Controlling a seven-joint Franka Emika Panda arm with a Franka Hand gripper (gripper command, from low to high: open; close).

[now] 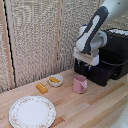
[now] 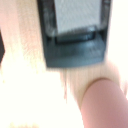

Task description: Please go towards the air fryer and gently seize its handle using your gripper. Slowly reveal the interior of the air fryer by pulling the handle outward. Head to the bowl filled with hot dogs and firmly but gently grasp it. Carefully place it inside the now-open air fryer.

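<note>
Over the drawer front: gripper [image 1: 86,65] hangs just above the open air fryer [image 1: 107,60], holding nothing I can see.
On my exterior view the drawer is pulled out toward the pink mug [image 1: 79,84]; the fingers are spread wide. Bowl [image 1: 55,80] with hot dogs [image 1: 53,79] sits on the wooden table [image 1: 100,105], well apart on that view's left, one loose sausage piece [image 1: 42,88] just beside it, floral plate [image 1: 32,111] nearer the camera. Wrist view is blurred: dark drawer, mug rim [image 2: 102,102].
</note>
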